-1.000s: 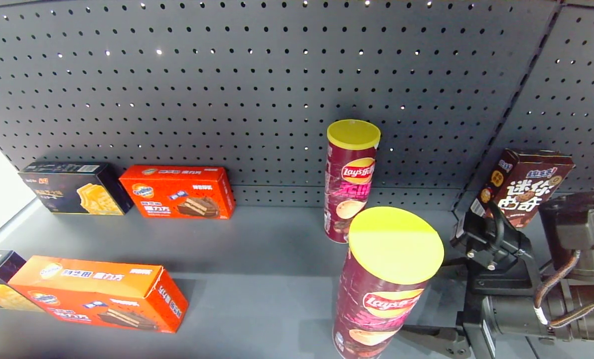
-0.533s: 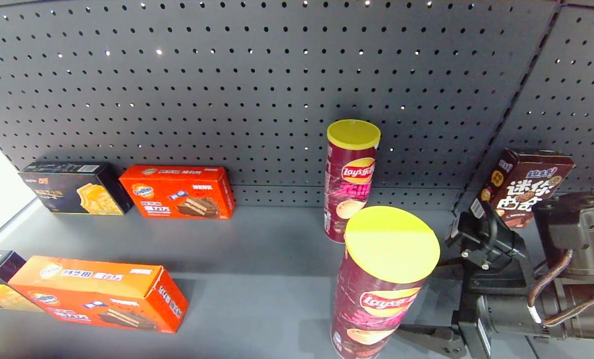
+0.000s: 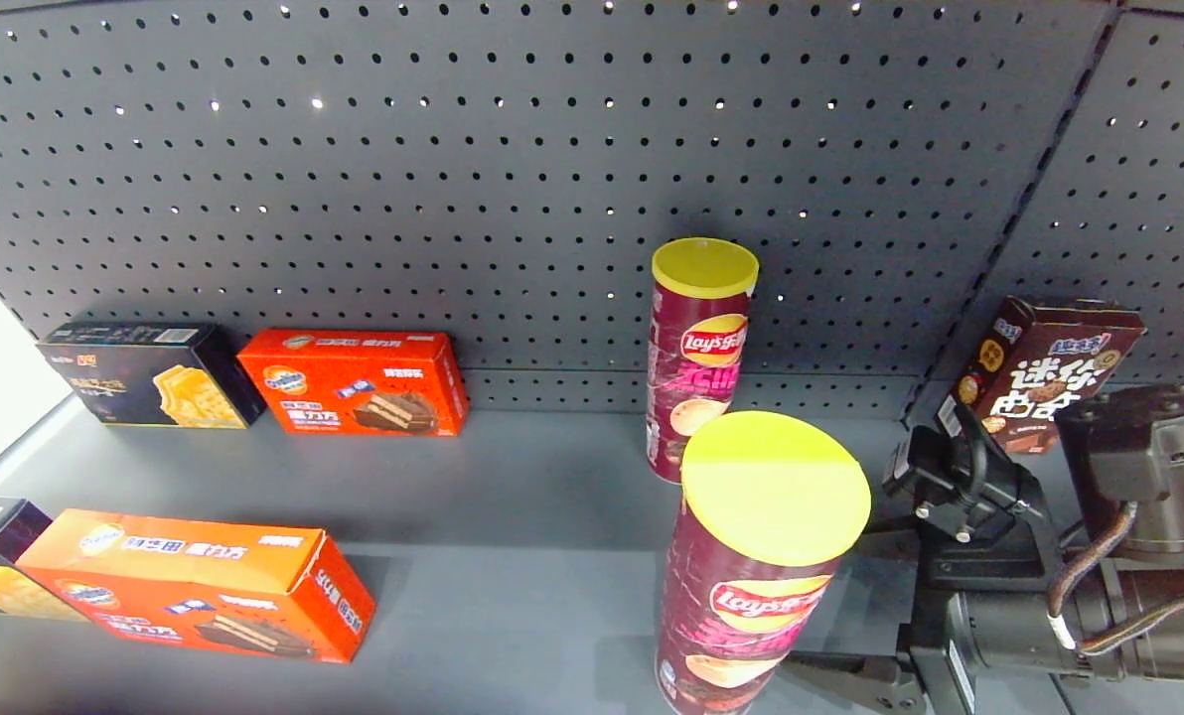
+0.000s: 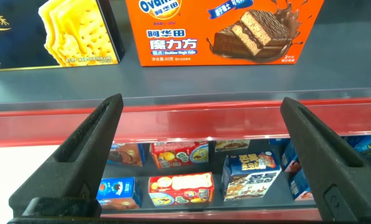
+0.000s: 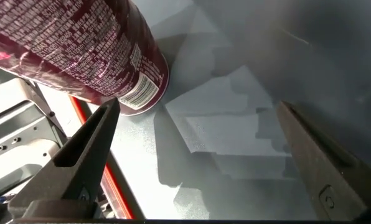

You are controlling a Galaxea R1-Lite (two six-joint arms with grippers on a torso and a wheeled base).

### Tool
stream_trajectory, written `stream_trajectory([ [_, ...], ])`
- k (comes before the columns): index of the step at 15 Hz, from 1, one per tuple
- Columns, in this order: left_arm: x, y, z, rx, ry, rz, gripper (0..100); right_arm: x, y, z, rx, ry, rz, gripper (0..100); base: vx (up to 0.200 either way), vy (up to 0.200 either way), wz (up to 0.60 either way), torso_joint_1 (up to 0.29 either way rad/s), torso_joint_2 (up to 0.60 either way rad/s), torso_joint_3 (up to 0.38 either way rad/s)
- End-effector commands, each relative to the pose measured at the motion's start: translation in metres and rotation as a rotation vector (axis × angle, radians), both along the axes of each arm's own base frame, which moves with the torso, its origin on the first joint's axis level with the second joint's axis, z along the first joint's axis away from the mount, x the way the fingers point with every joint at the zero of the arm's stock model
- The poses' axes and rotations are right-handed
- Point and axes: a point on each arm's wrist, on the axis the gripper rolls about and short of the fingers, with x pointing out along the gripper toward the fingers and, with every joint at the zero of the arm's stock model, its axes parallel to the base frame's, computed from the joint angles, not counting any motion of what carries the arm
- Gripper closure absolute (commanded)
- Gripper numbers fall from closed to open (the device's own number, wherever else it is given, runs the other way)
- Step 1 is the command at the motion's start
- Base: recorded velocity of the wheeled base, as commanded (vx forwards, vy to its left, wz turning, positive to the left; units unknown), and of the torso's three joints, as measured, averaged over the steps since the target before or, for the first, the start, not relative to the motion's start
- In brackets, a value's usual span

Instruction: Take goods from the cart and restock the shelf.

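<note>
The near can (image 3: 763,556) is standing upright at the near edge of the shelf (image 3: 513,516), right of centre. The far can (image 3: 701,348) is standing behind it against the pegboard (image 3: 453,179). The right gripper (image 5: 198,106) is sitting low over the shelf just right of the near can, its jaws gaping wide and holding nothing. The can's base is lying just beside one finger; contact cannot be told. A brown box (image 3: 1044,372) is standing farther right. The left gripper (image 4: 201,101) is hanging before the shelf's near edge, jaws wide and empty, facing an orange box (image 4: 223,31) and a biscuit box (image 4: 55,34).
</note>
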Motion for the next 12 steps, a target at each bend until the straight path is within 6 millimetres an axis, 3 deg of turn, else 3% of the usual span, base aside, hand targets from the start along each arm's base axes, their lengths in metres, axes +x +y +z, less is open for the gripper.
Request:
stream_trajectory([
  [1,0.000,0.000,0.000,0.000,0.001,0.001,0,-0.001,-0.002,0.005,0.016,-0.022,-0.006,0,0.000,0.000,0.00,0.000,0.00,0.000],
  [6,0.000,0.000,0.000,0.000,0.001,0.001,0,0.002,-0.013,0.034,0.088,-0.128,-0.055,0,0.000,0.000,0.00,0.000,0.00,0.000],
  [7,0.000,0.000,0.000,0.000,0.001,0.001,0,0.002,-0.016,0.055,0.131,-0.199,-0.075,0,0.000,0.000,0.00,0.000,0.00,0.000],
  [8,0.000,0.000,0.000,0.000,0.001,0.001,0,0.002,-0.018,0.063,0.144,-0.230,-0.094,0,0.000,0.000,0.00,0.000,0.00,0.000],
  [10,0.000,0.000,0.000,0.000,0.001,0.001,0,-0.005,-0.032,0.088,0.197,-0.324,-0.144,0,0.000,0.000,0.00,0.000,0.00,0.000],
  [12,0.000,0.000,0.000,0.000,0.001,0.001,0,-0.015,-0.050,0.100,0.220,-0.385,-0.204,0,0.000,0.000,0.00,0.000,0.00,0.000],
])
